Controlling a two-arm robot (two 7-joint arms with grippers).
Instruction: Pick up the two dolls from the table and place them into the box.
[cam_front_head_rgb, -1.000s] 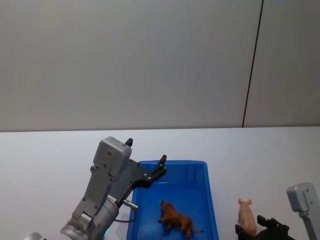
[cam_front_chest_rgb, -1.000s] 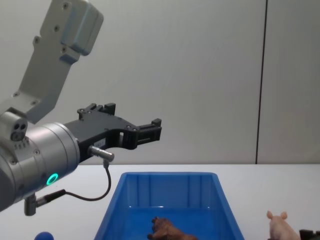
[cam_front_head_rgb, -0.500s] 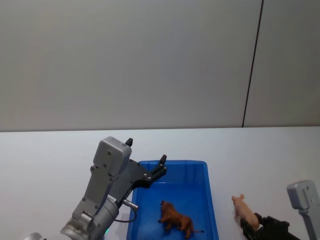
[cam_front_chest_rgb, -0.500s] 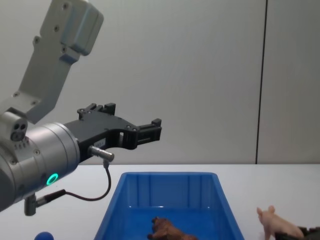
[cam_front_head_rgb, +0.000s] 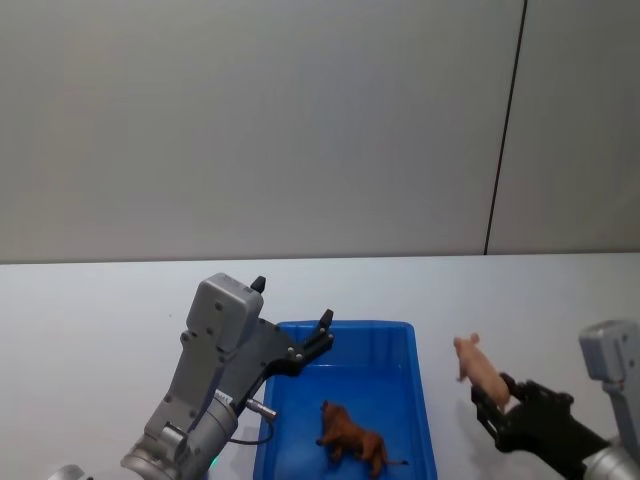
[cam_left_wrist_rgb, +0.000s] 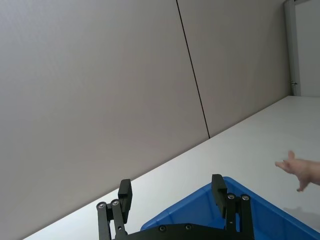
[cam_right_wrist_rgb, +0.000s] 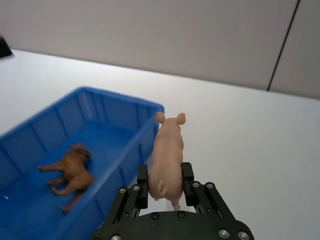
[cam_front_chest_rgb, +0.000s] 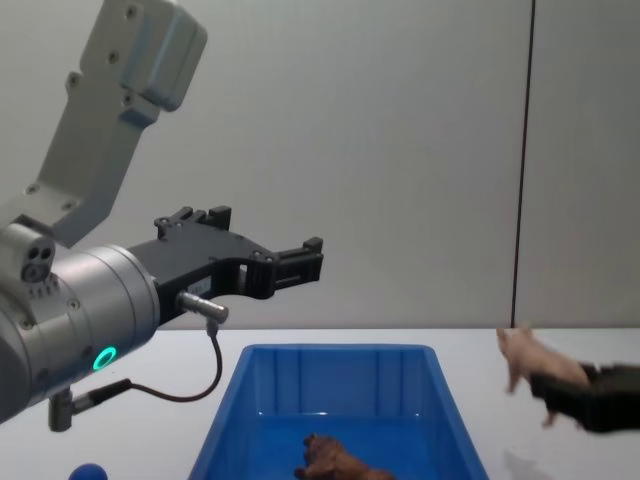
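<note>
The brown lion doll (cam_front_head_rgb: 351, 439) (cam_right_wrist_rgb: 70, 172) (cam_front_chest_rgb: 335, 461) lies inside the blue box (cam_front_head_rgb: 412, 400) (cam_right_wrist_rgb: 30, 135) (cam_front_chest_rgb: 340, 358). The pale pink pig doll (cam_front_head_rgb: 475, 364) (cam_right_wrist_rgb: 167, 152) (cam_front_chest_rgb: 527, 355) (cam_left_wrist_rgb: 300, 169) hangs in the air just right of the box's right wall, above the white table (cam_front_head_rgb: 540, 300). My right gripper (cam_front_head_rgb: 490, 400) (cam_right_wrist_rgb: 165, 184) (cam_front_chest_rgb: 545, 385) is shut on the pig's rear half. My left gripper (cam_front_head_rgb: 290, 315) (cam_left_wrist_rgb: 172, 192) (cam_front_chest_rgb: 255, 240) hovers open above the box's far left corner, holding nothing.
A small blue ball (cam_front_chest_rgb: 88, 472) rests on the table at the lower left of the chest view. A grey wall with a dark vertical seam (cam_front_head_rgb: 503, 130) stands behind the table. Bare tabletop stretches to the left and right of the box.
My right gripper has lifted the pig off the table and carried it up and toward the box. The left arm and the lion have not moved.
</note>
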